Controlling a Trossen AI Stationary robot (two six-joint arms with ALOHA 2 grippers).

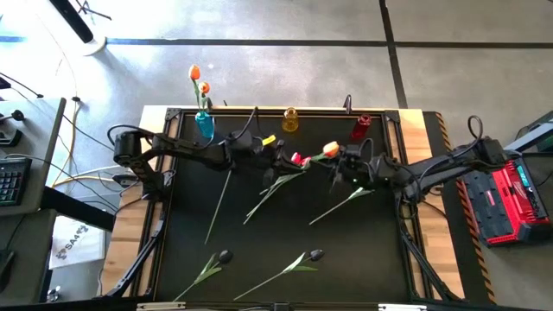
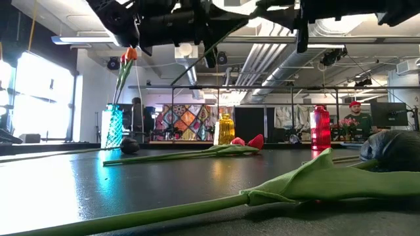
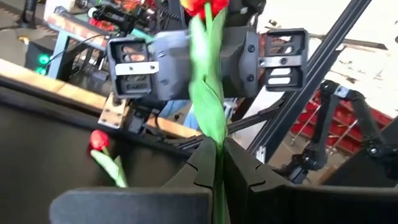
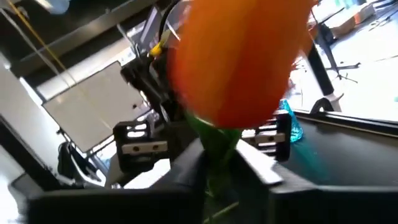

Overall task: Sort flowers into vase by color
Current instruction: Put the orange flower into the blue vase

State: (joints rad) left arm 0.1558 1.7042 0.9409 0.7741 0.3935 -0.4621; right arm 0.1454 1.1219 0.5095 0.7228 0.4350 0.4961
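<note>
Both grippers meet over the middle of the black table (image 1: 285,285) and share one orange-headed flower (image 1: 330,149). My left gripper (image 3: 219,163) is shut on its green stem; my right gripper (image 4: 217,165) is shut on the stem under the big orange head (image 4: 242,62). At the far edge stand a blue vase (image 1: 204,126) with two orange flowers, a yellow vase (image 1: 290,120) and a red vase (image 1: 361,127). A red-headed flower (image 1: 296,159) and two black-headed flowers (image 1: 225,257) (image 1: 315,255) lie flat on the table. My left gripper pinches the flower's stem (image 3: 217,144) between its two fingers, some way below the head, coming in level from the table's left. The stem runs on past the fingertips toward my right gripper, and the flower is clear of the table. My right gripper pinches the stem just under the orange head (image 4: 219,138) between its two fingers, coming in about level from the table's right. The head stands right in front of the fingers, and the flower is lifted clear of the table.
More loose stems lie across the table's middle (image 1: 220,207) (image 1: 341,206). A long leafy stem (image 2: 308,185) and a black head (image 2: 394,149) lie close to the low camera. A red case (image 1: 518,203) sits off the table's right edge. A person (image 2: 354,118) shows far behind.
</note>
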